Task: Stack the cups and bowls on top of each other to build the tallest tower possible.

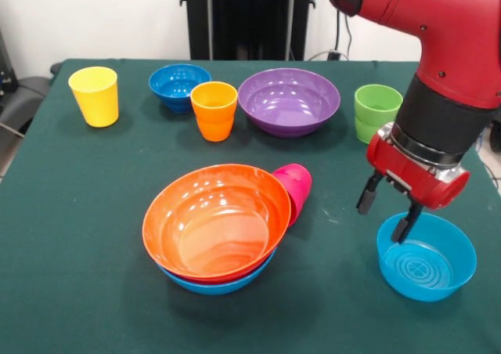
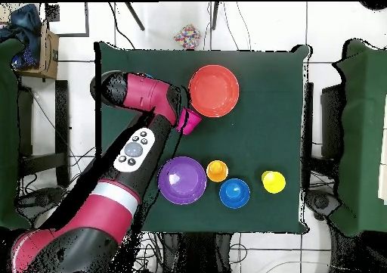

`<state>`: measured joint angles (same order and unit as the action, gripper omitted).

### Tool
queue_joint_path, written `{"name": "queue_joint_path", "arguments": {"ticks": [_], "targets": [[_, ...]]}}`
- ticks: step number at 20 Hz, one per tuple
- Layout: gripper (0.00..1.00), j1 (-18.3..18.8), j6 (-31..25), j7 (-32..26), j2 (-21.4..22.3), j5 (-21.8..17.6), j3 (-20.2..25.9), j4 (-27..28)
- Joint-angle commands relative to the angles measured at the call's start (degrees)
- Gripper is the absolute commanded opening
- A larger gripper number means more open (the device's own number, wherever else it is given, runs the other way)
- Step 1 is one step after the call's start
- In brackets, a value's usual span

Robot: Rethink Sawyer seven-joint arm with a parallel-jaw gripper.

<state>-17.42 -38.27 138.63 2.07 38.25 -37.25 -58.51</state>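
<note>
Directly below open claw [image 1: 389,211]: small light-blue bowl [image 1: 427,258], fingers over rim.

Glossy, smooth plastic throughout the tableware: large orange bowl [image 1: 215,221] streaked with highlights atop a light-blue bowl [image 1: 219,285], purple bowl [image 1: 289,100] and dark-blue bowl [image 1: 178,84] at the far side, small light-blue bowl [image 1: 427,257] with moulded rings at near right. Same shiny plastic on the yellow cup [image 1: 95,95], orange cup [image 1: 214,110], green cup [image 1: 376,111] and pink cup [image 1: 295,188]. Matt dark green cloth over the table [image 1: 70,236]; satin red shell and matt black collar on the arm [image 1: 438,72].
</note>
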Motion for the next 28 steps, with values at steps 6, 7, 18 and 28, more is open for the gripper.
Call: {"name": "queue_joint_path", "arguments": {"ticks": [6, 7, 18, 28], "targets": [[1.0, 0.43, -3.61, -4.39, -2.13, -8.01, 10.45, 0.28], [1.0, 0.47, -3.94, -4.69, -2.32, -8.49, 10.53, 0.56], [1.0, 2.78, -8.23, -7.21, -2.39, -11.49, 15.06, 3.81], [1.0, 3.28, -6.3, -2.16, -1.79, -10.35, 16.86, 4.67]]}}
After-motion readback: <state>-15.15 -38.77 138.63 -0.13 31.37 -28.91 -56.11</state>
